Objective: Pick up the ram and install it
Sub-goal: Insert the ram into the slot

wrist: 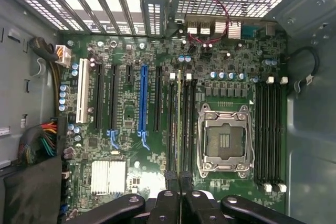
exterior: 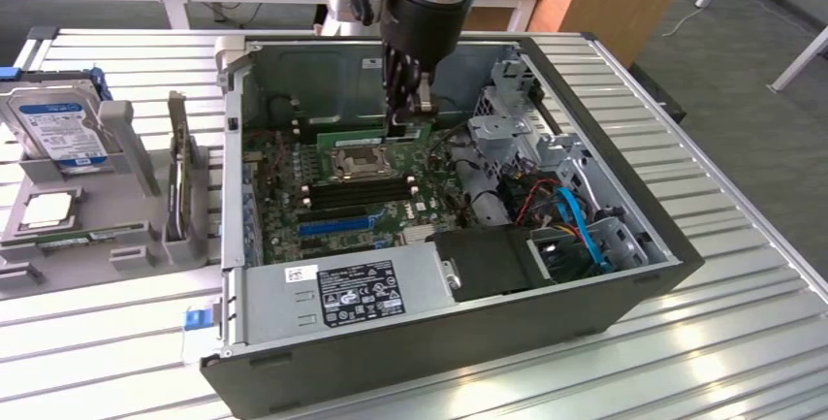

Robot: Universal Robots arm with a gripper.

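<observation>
My gripper (exterior: 417, 114) reaches down into the open computer case (exterior: 621, 274) and is shut on the ram (exterior: 375, 135), a thin green stick held level below the fingers. In the wrist view the ram (wrist: 178, 124) shows edge-on as a narrow line running out from my gripper (wrist: 179, 203). It hangs above the motherboard (wrist: 126, 145), lined up over the black memory slots (wrist: 187, 124) beside the CPU socket (wrist: 226, 140). Whether its lower edge touches a slot I cannot tell.
A second bank of memory slots (wrist: 266, 129) lies on the socket's other side. The power supply (exterior: 349, 289) fills the case's near corner, with a drive cage (exterior: 518, 139) and blue cables (exterior: 576, 226) at the exterior view's right. A hard drive (exterior: 58, 129) stands in a fixture outside.
</observation>
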